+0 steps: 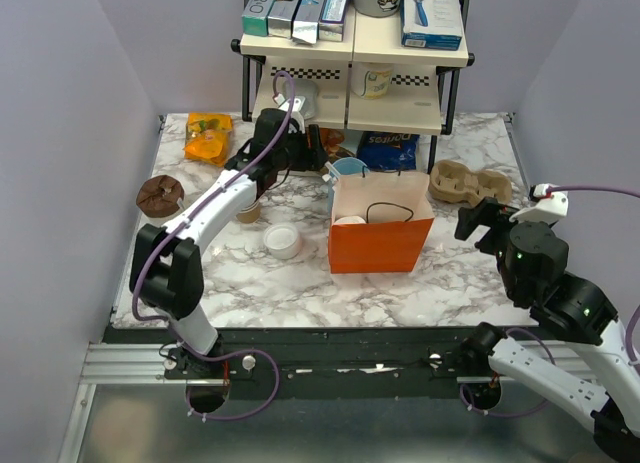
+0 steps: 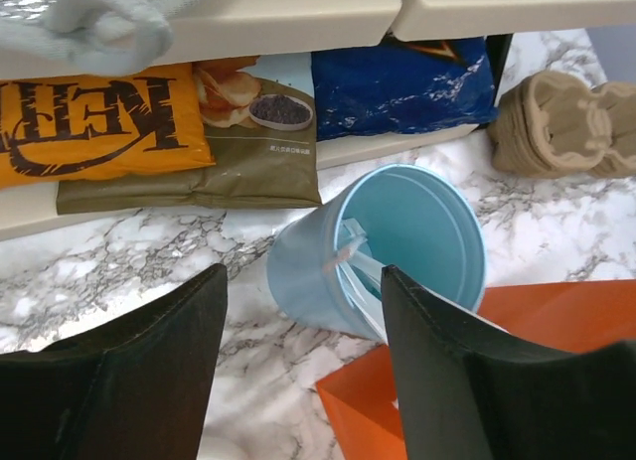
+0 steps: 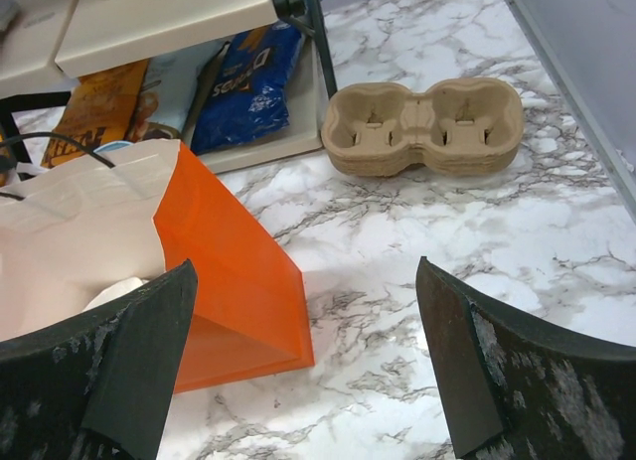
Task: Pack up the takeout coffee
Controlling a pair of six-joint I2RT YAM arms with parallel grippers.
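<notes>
Right claw (image 3: 305,266) gapes; orange bag (image 3: 234,251) holds something white (image 3: 114,293).

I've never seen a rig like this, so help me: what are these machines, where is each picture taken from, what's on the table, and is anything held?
The left arm and right arm are robots bolted at the near edge of the table. One picture looks down from above; the other two come from a camera on each wrist, the dark shapes being its own fingers. On it stand an orange paper bag, a light-blue cup and a cardboard cup carrier, with snack bags under a shelf. The left gripper and right gripper are open and empty.
</notes>
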